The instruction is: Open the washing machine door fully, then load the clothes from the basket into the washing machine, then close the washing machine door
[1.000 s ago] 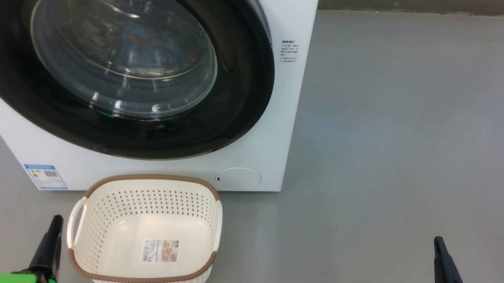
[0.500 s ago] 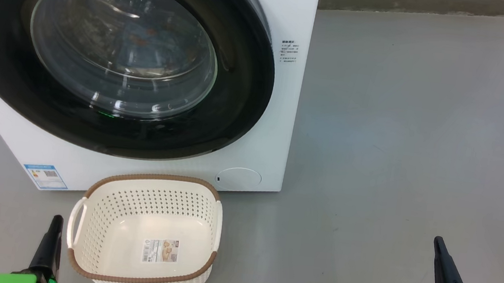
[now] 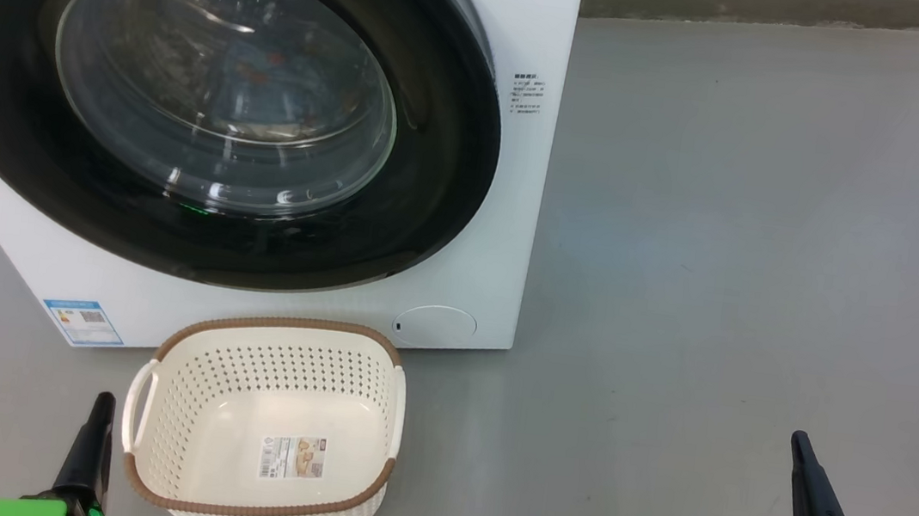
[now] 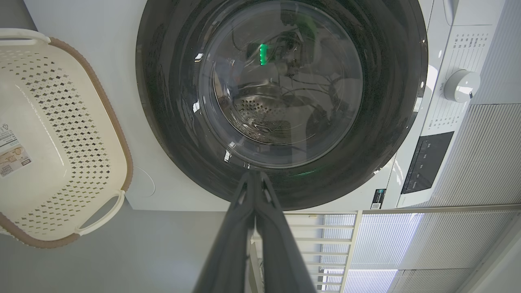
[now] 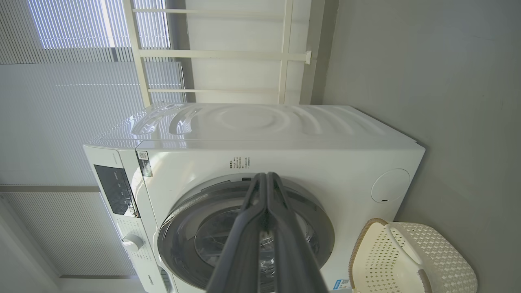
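Head view: the washing machine door (image 3: pixel 224 84) sits closed on the washing machine (image 3: pixel 528 32), and the clothes (image 3: pixel 261 67) show blue and orange behind its glass; the basket (image 3: pixel 279 322) stands on the floor (image 3: pixel 730 237) just before the machine, a label (image 3: pixel 292 457) on its bottom; my left claw (image 3: pixel 102 406) is pinched together beside the basket's handle (image 3: pixel 137 394), holding nothing; my right claw (image 3: pixel 801 448) is likewise pinched together, well apart over the floor.

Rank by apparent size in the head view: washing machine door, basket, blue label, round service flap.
1. washing machine door, cropped by the frame yet clearly largest
2. basket
3. blue label and round service flap: these look about alike, so not ranked.
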